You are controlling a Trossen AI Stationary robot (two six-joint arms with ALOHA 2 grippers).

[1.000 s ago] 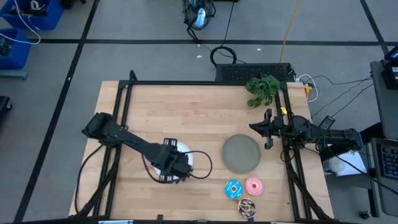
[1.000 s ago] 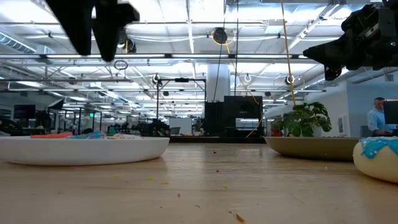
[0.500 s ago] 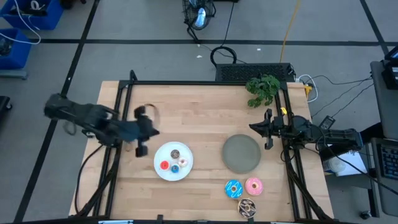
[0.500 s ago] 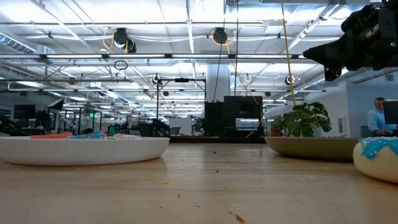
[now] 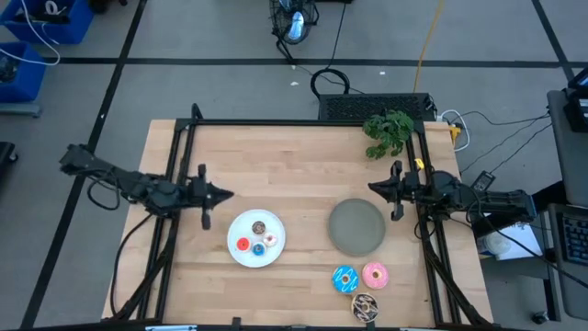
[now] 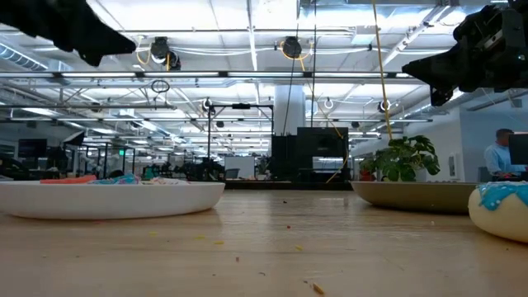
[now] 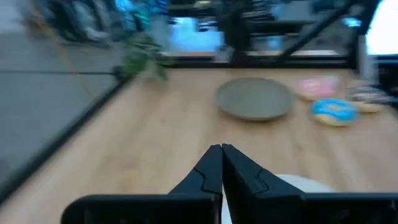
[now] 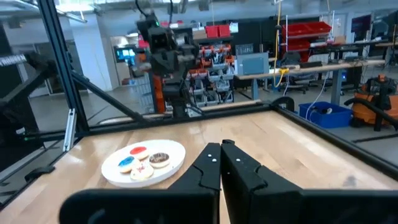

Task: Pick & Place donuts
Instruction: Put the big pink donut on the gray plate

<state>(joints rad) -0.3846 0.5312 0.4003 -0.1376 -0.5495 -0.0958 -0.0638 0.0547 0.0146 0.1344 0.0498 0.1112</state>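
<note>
Table (image 5: 294, 156) | left end effector (image 5: 223, 194) pinched together, empty | tiny donuts (image 5: 256, 238) on white plate (image 5: 234, 227) just beside it

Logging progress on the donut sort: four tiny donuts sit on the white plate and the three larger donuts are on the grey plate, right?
Not quite. The four tiny donuts are on the white plate, but the three larger donuts lie on the bare table, near the grey plate, which holds nothing. The high view shows this.

Four tiny donuts (image 5: 256, 238) (brown, red, white, blue) lie flat just beside the left gripper (image 5: 221, 194); three larger donuts (image 5: 360, 286) cluster well beyond
</note>
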